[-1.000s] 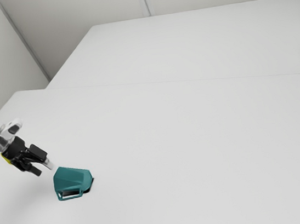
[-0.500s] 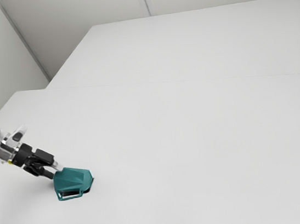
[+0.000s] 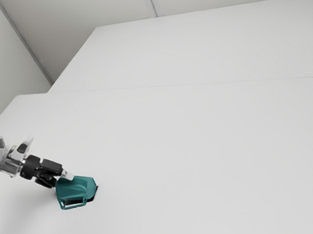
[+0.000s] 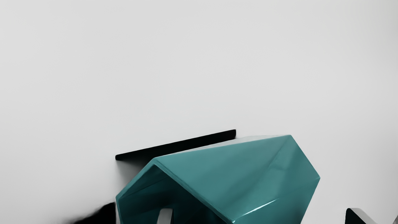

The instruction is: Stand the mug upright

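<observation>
The teal mug (image 3: pixel 80 186) lies on its side on the white table, its handle toward the exterior view's bottom. My gripper (image 3: pixel 61 180) is at the mug's end nearer the arm, fingers apart. In the wrist view the mug (image 4: pixel 245 168) shows its dark opening and one faceted side. Around its wall my gripper (image 4: pixel 261 216) stands open: one fingertip is in front of or inside the opening, the other outside, apart from the wall. Whether the first touches the mug I cannot tell.
The white table (image 3: pixel 208 162) stretches toward the exterior view's right. Behind it is another white surface (image 3: pixel 205 47), with pale walls beyond. A dark bar-like shape (image 4: pixel 177 145) lies alongside the mug.
My gripper has moved toward the exterior view's right and slightly down, from beside the mug to over its near end. The mug has stayed where it was.
</observation>
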You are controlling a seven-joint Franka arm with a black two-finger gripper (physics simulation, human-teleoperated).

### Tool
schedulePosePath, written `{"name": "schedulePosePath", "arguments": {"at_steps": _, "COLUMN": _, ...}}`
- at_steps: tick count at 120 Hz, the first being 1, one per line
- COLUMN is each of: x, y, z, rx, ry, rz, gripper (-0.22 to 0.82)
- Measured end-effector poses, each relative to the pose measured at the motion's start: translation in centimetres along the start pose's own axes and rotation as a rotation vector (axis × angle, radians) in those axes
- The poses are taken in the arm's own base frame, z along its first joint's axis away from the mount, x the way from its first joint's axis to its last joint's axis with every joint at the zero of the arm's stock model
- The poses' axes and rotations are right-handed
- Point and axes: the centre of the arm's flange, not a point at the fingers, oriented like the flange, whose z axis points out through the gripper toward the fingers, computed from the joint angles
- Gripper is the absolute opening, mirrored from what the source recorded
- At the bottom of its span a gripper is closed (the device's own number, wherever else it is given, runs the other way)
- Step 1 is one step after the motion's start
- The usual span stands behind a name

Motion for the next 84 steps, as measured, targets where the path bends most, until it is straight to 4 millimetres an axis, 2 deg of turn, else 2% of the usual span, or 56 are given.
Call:
{"name": "schedulePosePath", "arguments": {"at_steps": 24, "x": -0.21, "y": 0.1, "z": 0.17, "rx": -0.028, "ry": 0.011, "rz": 0.005, "gripper": 0.54}}
{"name": "schedulePosePath", "arguments": {"at_steps": 84, "x": -0.31, "y": 0.37, "z": 0.4, "rx": -0.062, "ry": 0.014, "rz": 0.023, "gripper": 0.23}}
